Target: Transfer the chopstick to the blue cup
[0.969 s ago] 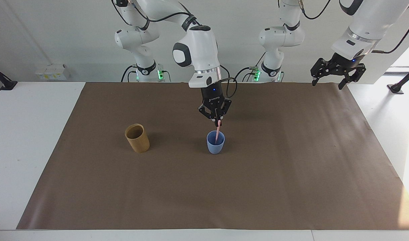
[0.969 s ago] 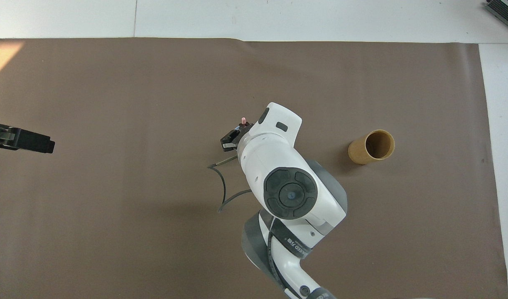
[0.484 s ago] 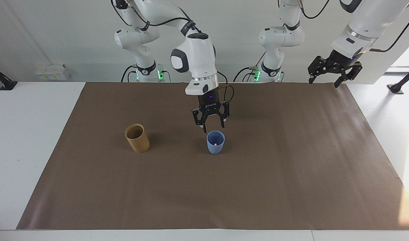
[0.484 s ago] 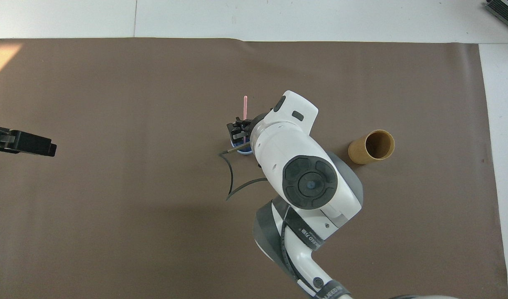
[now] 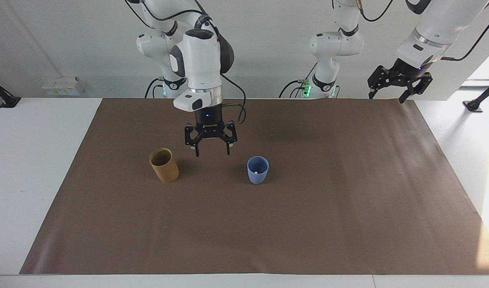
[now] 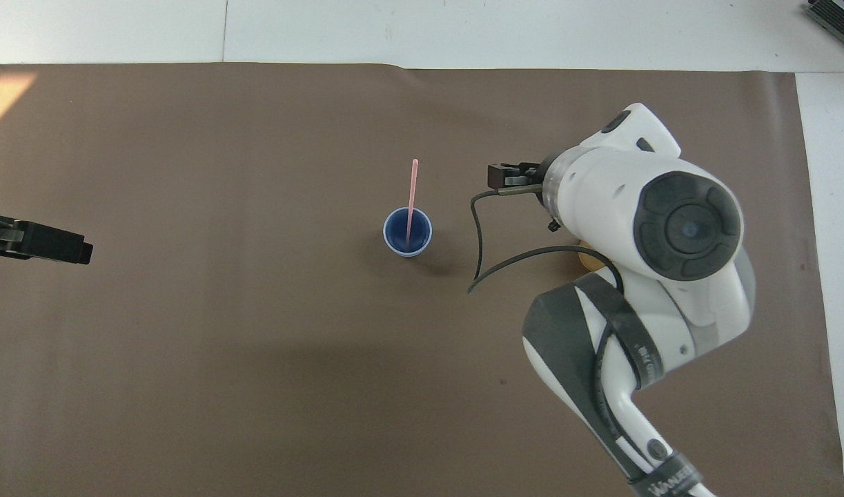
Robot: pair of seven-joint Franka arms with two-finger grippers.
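Note:
The blue cup point(image 5: 258, 170) stands upright near the middle of the brown mat; it also shows in the overhead view point(image 6: 408, 233). One pale pink chopstick point(image 6: 411, 200) stands in it, leaning on the rim, free of any gripper. In the facing view only its pink end point(image 5: 255, 172) shows inside the cup. My right gripper point(image 5: 210, 150) is open and empty, in the air over the mat between the blue cup and the tan cup. In the overhead view the right gripper point(image 6: 508, 178) is partly hidden by its own arm. My left gripper point(image 5: 399, 86) is open, empty, raised and waiting.
A tan wooden-looking cup point(image 5: 164, 165) stands upright toward the right arm's end of the table, level with the blue cup; the right arm covers most of it in the overhead view point(image 6: 586, 259). The brown mat point(image 5: 348, 200) covers most of the white table.
My right gripper opened and let go of the chopstick, which now stands in the blue cup. The gripper then swung away toward the tan cup. The left gripper stayed in place.

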